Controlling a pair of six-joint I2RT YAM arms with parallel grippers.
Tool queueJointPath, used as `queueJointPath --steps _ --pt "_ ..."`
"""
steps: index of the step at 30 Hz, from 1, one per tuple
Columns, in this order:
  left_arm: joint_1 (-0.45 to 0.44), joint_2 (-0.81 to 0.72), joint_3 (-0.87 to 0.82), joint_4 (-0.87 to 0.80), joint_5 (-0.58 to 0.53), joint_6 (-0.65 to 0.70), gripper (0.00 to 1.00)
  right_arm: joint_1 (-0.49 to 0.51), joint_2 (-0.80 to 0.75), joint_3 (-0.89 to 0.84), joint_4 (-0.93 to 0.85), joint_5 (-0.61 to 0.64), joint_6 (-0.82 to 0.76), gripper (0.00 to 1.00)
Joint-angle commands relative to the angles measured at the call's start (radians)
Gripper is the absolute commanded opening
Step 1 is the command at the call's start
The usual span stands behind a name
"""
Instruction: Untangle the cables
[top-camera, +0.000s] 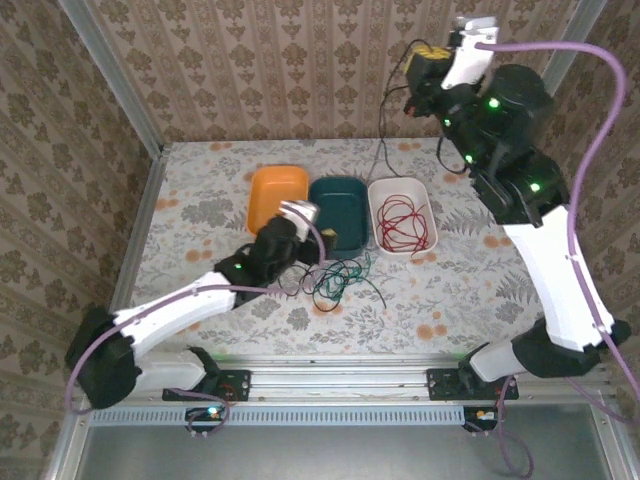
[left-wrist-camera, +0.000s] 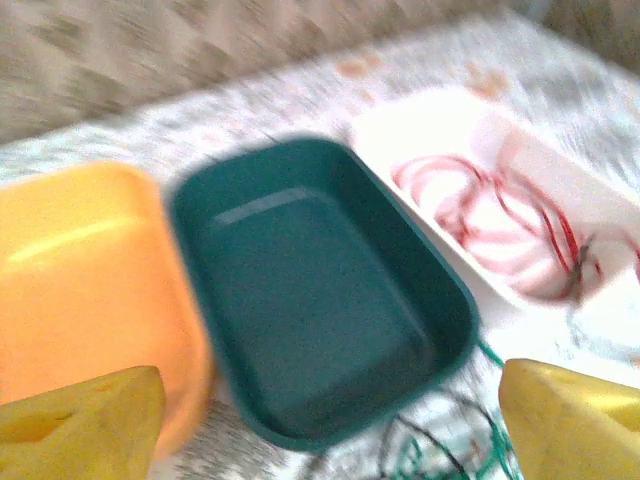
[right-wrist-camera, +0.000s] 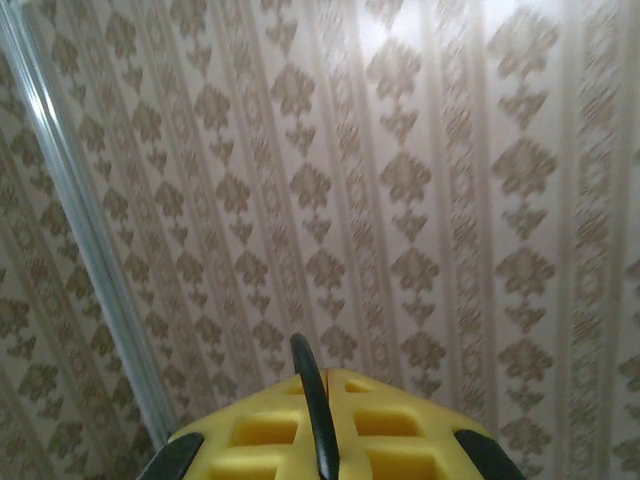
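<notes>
Right gripper (right-wrist-camera: 325, 435) raised, closed on dark cable (right-wrist-camera: 312, 390); left gripper (left-wrist-camera: 330, 420) wide, empty; possible slip from thin grip.

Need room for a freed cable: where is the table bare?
Bare: floral tabletop left of the orange plastic tray, and near-right of the white tray holding red cable. Crowded: green-and-black cable tangle by the left hand, before the teal tray.

Damask-papered walls (top-camera: 250, 60) around floral tabletop (top-camera: 470, 290)
</notes>
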Motion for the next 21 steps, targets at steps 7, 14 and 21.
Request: queueJointPath --steps 7,14,21 --pt "0.208 -0.165 -0.120 -0.193 -0.157 -0.320 0.92 -0.002 0.131 0.005 -0.035 -0.070 0.056 0.00" --pt "0.208 -0.152 -0.132 -0.276 -0.184 -0.353 0.96 -0.006 0.176 -0.213 -0.005 -0.086 0.115 0.00" --pt "0.206 -0.146 -0.117 -0.278 -0.199 -0.332 0.97 -0.005 0.209 -0.486 0.132 -0.169 0.275 0.00"
